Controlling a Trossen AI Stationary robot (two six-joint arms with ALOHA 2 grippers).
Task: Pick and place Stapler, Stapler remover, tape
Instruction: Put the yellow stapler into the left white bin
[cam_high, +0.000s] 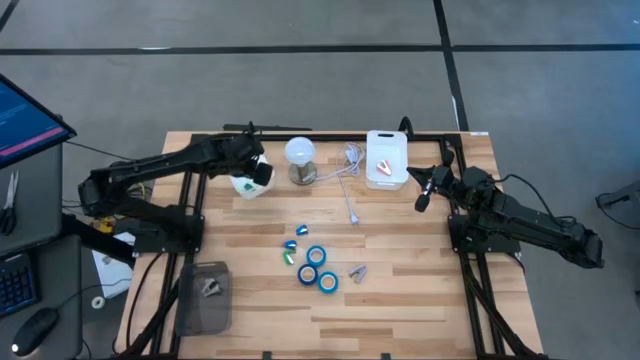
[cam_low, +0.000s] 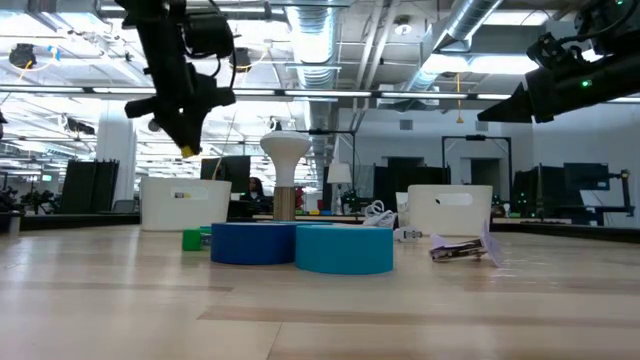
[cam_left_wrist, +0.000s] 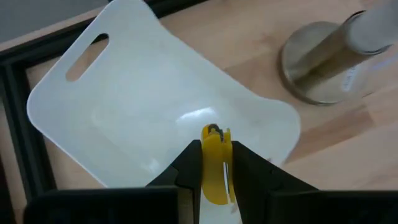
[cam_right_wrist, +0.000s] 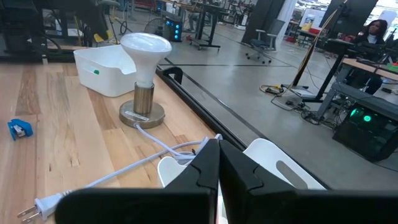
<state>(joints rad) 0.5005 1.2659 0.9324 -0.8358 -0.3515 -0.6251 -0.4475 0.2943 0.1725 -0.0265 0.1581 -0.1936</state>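
My left gripper (cam_high: 262, 172) hangs above the white bin (cam_left_wrist: 143, 106) at the table's far left, shut on a small yellow object (cam_left_wrist: 216, 163); a green mark is on that bin's outer side. My right gripper (cam_right_wrist: 217, 155) is shut and empty, hovering beside a second white bin (cam_high: 387, 160) that holds an orange-red piece (cam_high: 384, 166). Three blue tape rolls (cam_high: 316, 268) lie flat mid-table, touching one another. A grey-purple staple remover (cam_high: 357, 272) rests to their right. Small blue-green pieces (cam_high: 293, 245) lie just beyond the rolls. My left gripper pinches the small yellow object between its two fingers (cam_left_wrist: 186, 168), pointing down from above. The object's end with a metal bit (cam_left_wrist: 214, 130) sticks out past the fingertips. It is lifted clear, over the white bin's open inside.
A lamp with a round bulb (cam_high: 300, 153) stands between the two bins, its pale cord (cam_high: 350, 195) trailing toward mid-table. A grey lidded container (cam_high: 205, 297) sits at the near left corner. Black frame rails run along both sides. The near middle of the wooden table is bare.
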